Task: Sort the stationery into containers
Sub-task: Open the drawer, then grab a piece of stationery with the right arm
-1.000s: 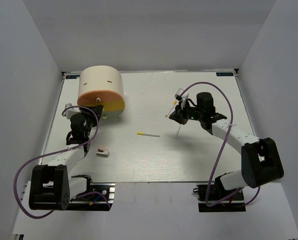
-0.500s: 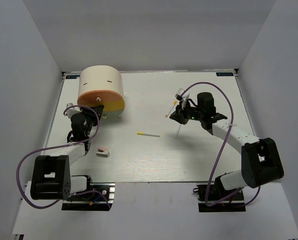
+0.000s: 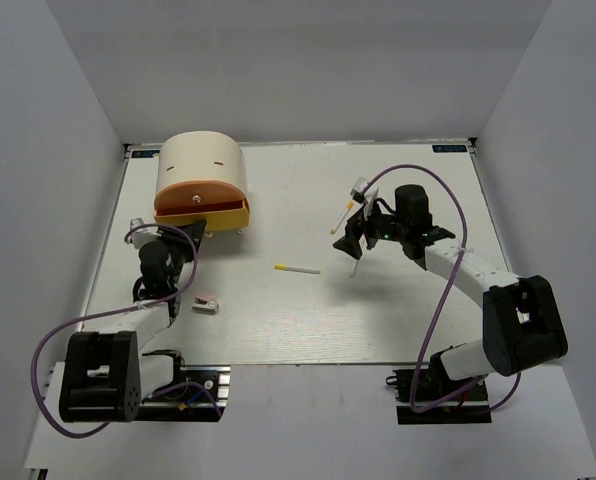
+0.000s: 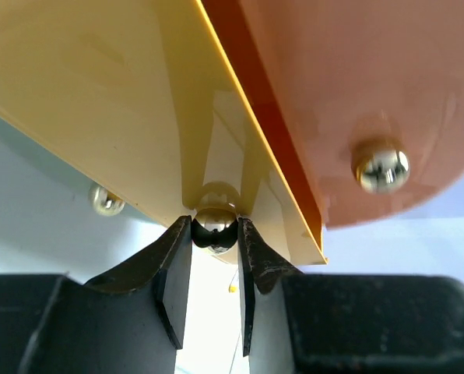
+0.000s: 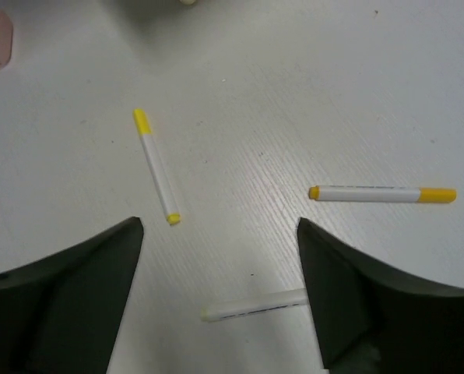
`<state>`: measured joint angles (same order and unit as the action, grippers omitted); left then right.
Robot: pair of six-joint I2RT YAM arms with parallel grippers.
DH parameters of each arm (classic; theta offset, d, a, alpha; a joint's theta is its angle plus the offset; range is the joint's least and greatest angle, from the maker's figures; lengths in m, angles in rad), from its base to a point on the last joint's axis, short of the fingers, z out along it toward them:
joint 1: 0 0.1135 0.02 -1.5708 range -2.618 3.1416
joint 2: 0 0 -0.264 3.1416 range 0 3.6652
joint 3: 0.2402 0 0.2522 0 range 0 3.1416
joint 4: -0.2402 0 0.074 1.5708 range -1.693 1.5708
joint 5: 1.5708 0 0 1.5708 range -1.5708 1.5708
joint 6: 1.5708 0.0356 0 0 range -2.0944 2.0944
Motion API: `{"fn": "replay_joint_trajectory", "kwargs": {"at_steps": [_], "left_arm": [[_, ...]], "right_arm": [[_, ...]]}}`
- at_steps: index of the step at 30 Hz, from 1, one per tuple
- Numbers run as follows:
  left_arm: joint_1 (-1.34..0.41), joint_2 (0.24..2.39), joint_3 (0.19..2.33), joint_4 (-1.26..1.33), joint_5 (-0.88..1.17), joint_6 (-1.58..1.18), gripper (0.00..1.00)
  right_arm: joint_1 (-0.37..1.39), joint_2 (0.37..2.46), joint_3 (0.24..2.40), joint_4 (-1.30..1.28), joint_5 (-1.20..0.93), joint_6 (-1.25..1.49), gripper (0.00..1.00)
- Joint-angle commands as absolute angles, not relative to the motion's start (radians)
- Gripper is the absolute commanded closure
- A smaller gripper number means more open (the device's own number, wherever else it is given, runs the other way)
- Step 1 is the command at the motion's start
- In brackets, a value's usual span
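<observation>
So we're at the drawer-opening step. The left end effector is pinched narrow on the small shiny metal knob of the yellow drawer, which sits under the orange drawer of the cream half-cylinder plastic box. From above, the yellow drawer looks partly slid out at the far left of the tabletop.

The right end effector hovers over the middle-right with its fingers spread wide and nothing in them. Below it there's a thin white pen with a yellow cap, a second white-and-yellow pen off to the side, and a third pale pen right under the gap. I can't tell if that last one is lying flat. The small grey-and-pink sharpener-like piece sits near the left arm, well apart from the pens.

My guess for next: pull straight back on the knob so the drawer opens enough, while the right side drops down square over one pen and closes across its barrel. Those thin pens could easily roll away.
</observation>
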<state>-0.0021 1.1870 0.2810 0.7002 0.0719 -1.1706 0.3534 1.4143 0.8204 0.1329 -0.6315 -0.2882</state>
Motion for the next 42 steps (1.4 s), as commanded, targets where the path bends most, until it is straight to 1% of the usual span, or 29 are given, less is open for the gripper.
{"fn": "replay_joint_trajectory", "kwargs": {"at_steps": [1,6,7,9,10,12,13,14,17,18,19,21,22,24,25,26,27,29,31,33,34,36,37,42], "left_arm": [[0.003,1.086,0.217,0.627,0.097,-1.167,0.79],[0.003,0.971,0.172,0.543,0.097,-1.158,0.79],[0.003,0.959,0.161,0.534,0.088,-1.158,0.72],[0.003,0.936,0.161,0.508,0.077,-1.158,0.54],[0.003,0.936,0.161,0.508,0.077,-1.158,0.39],[0.003,0.936,0.161,0.499,0.077,-1.158,0.25],[0.003,0.936,0.172,0.489,0.077,-1.158,0.18],[0.003,0.936,0.181,0.489,0.077,-1.148,0.16],[0.003,0.924,0.208,0.424,0.1,-1.137,0.12],[0.003,0.923,0.227,0.399,0.1,-1.111,0.12],[0.003,0.907,0.239,0.349,0.112,-1.095,0.12],[-0.015,0.871,0.293,0.275,0.121,-1.024,0.11],[-0.015,0.862,0.316,0.176,0.133,-0.993,0.11],[-0.015,0.844,0.391,0.062,0.144,-0.938,0.11],[-0.015,0.844,0.414,0.005,0.144,-0.883,0.11],[-0.015,0.832,0.454,-0.097,0.144,-0.855,0.09],[-0.015,0.831,0.471,-0.145,0.144,-0.833,0.09],[-0.015,0.819,0.501,-0.289,0.104,-0.821,0.09],[-0.015,0.807,0.535,-0.356,0.068,-0.807,0.08],[-0.015,0.798,0.545,-0.454,0.031,-0.854,0.05],[-0.003,0.798,0.555,-0.478,0.02,-0.867,0.05],[-0.003,0.789,0.555,-0.524,0.02,-0.867,0.03],[-0.003,0.788,0.555,-0.541,0.005,-0.891,0.0],[-0.003,0.738,0.555,-0.618,-0.029,-0.9,0.0]], "right_arm": [[0.351,1.4,0.818,0.158,-0.684,-0.305,0.1],[0.353,1.417,0.821,0.16,-0.726,-0.284,0.1],[0.35,1.422,0.83,0.161,-0.733,-0.281,0.1],[0.353,1.443,0.842,0.147,-0.736,-0.272,0.1],[0.351,1.454,0.863,0.143,-0.745,-0.265,0.1],[0.351,1.486,0.883,0.123,-0.738,-0.264,0.1],[0.351,1.497,0.915,0.104,-0.727,-0.265,0.12],[0.351,1.515,0.926,0.094,-0.718,-0.265,0.2],[0.354,1.548,0.988,0.02,-0.742,-0.351,0.36],[0.354,1.566,1.017,-0.036,-0.753,-0.374,0.49],[0.362,1.578,1.026,-0.06,-0.791,-0.467,0.54],[0.367,1.603,1.064,-0.125,-0.85,-0.526,0.64],[0.382,1.612,1.074,-0.185,-0.9,-0.629,0.64],[0.396,1.653,1.112,-0.273,-0.92,-0.704,0.64],[0.422,1.673,1.121,-0.331,-0.94,-0.779,0.59],[0.431,1.686,1.137,-0.391,-0.945,-0.854,0.56],[0.443,1.695,1.149,-0.415,-0.942,-0.911,0.54],[0.494,1.727,1.155,-0.445,-0.905,-0.948,0.5],[0.54,1.755,1.161,-0.427,-0.843,-0.943,0.47],[0.58,1.773,1.169,-0.378,-0.799,-0.887,0.47],[0.589,1.787,1.172,-0.352,-0.748,-0.876,0.47],[0.615,1.813,1.192,-0.336,-0.727,-0.858,0.46],[0.621,1.824,1.195,-0.334,-0.694,-0.862,0.46],[0.675,1.848,1.192,-0.255,-0.56,-0.783,0.46]]}}
